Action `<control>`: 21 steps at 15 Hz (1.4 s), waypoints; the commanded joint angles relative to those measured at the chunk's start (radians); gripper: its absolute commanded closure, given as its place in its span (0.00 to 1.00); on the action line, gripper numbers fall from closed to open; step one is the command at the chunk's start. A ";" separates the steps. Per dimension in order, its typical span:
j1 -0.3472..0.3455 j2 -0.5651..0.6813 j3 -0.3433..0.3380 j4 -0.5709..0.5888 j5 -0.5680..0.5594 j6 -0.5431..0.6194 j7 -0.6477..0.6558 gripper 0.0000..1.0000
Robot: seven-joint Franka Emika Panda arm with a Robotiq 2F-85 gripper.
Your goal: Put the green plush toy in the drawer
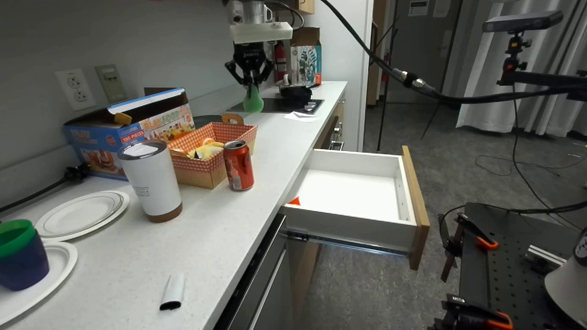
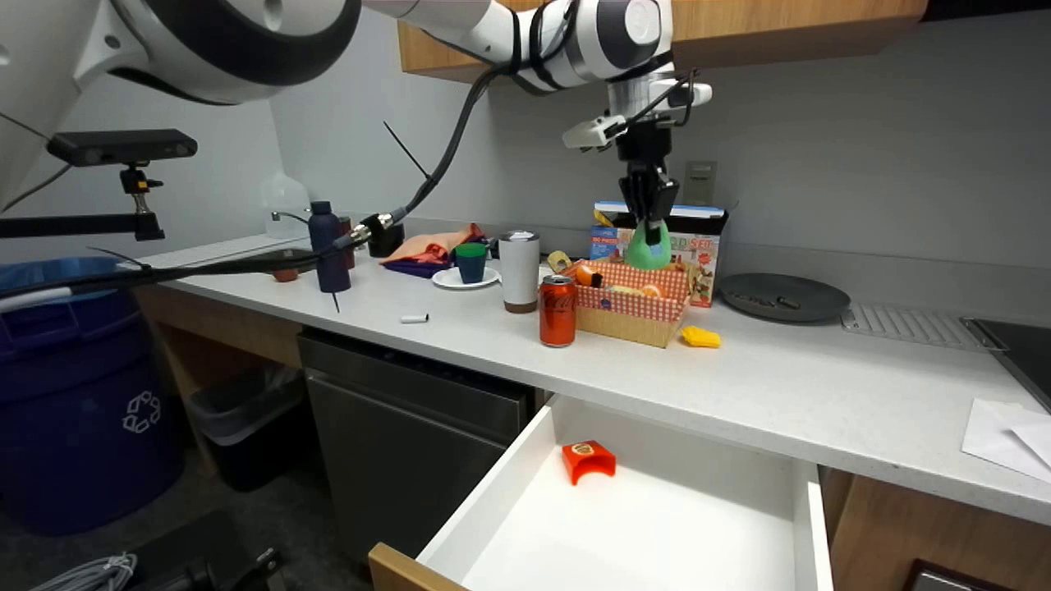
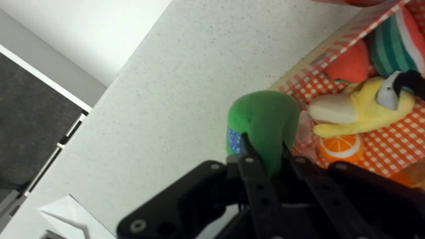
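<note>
You have one green plush toy (image 1: 253, 103) pinched in the gripper (image 1: 252, 90), its fingers (image 3: 255, 176) pressed on the toy's narrow end, held in the air above the counter (image 1: 124, 256), near the basket (image 2: 620, 326) and well apart from the drawer (image 2: 673, 525). You can count one open drawer with one red piece (image 2: 589, 464) on its white floor, one red can (image 2: 557, 312), one white tumbler (image 1: 153, 183), one checked basket and, just beside it, one yellow item (image 2: 700, 336). Your can reads "Coca-Cola"; the printed box (image 1: 130, 135) gives you "FOOD" and "PIECES"; the tumbler's lettering is too small to read. The wrist view shows you a blue patch (image 3: 234, 141) on the toy's side. In an exterior view your toy looks pear-shaped: narrow end up, broad rounded end down, long axis close to vertical.
</note>
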 commanded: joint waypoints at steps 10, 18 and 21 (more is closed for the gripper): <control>-0.025 -0.246 -0.090 -0.719 0.057 0.210 0.258 0.96; -0.028 -0.472 -0.112 -1.153 0.036 0.386 0.350 0.38; -0.027 -0.556 -0.120 -1.263 -0.027 0.499 0.411 0.13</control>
